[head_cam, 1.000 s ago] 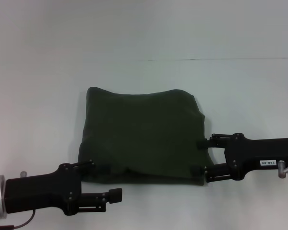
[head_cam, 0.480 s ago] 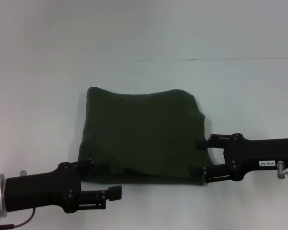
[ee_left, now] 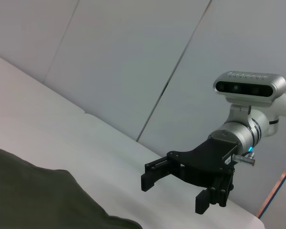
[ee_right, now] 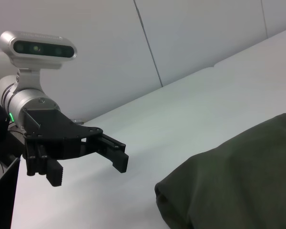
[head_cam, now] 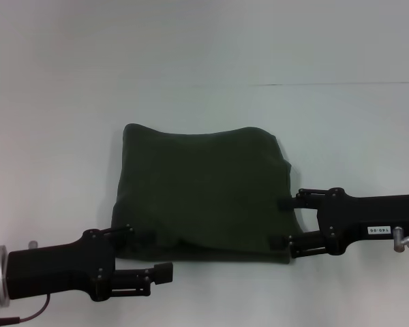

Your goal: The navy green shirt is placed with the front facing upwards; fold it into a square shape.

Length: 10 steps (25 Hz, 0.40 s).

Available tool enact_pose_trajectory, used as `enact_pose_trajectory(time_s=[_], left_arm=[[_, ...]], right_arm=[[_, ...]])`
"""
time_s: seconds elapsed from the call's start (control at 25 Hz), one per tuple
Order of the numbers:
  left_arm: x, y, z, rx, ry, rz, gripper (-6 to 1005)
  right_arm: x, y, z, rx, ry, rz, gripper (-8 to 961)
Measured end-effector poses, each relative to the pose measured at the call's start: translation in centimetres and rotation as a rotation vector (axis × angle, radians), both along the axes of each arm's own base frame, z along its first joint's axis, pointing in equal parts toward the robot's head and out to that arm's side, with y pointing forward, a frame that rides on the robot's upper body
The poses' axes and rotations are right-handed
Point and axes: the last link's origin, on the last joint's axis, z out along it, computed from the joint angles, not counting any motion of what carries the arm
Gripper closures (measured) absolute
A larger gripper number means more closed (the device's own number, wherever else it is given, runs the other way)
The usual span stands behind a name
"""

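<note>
The navy green shirt [head_cam: 201, 194] lies folded into a rough square in the middle of the white table, plain dark green side up. No lettering or label shows. My left gripper [head_cam: 148, 252] is open at the shirt's near left corner, one finger above the hem and the other off the cloth. My right gripper [head_cam: 283, 221] is open above the shirt's right edge, with both fingertips clear of the cloth. The left wrist view shows the shirt [ee_left: 38, 195] and the open right gripper [ee_left: 176, 188]. The right wrist view shows the shirt [ee_right: 238, 181] and the open left gripper [ee_right: 86, 157].
The white table [head_cam: 204, 54] stretches all around the shirt. A thin seam line [head_cam: 327, 84] runs across its far right part. Grey wall panels [ee_left: 133, 57] stand behind the table.
My left gripper has stayed in place. The right gripper and the shirt have hardly moved.
</note>
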Motion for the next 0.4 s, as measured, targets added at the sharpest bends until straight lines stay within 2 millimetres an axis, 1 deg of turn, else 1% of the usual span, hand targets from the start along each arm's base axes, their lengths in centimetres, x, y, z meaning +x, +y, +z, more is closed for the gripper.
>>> enact_pose_trajectory(time_s=[0.4], left_arm=[[0.08, 0.07, -0.01, 0.001, 0.0, -0.005, 92]], right_arm=[[-0.08, -0.02, -0.22, -0.009, -0.001, 0.002, 27]])
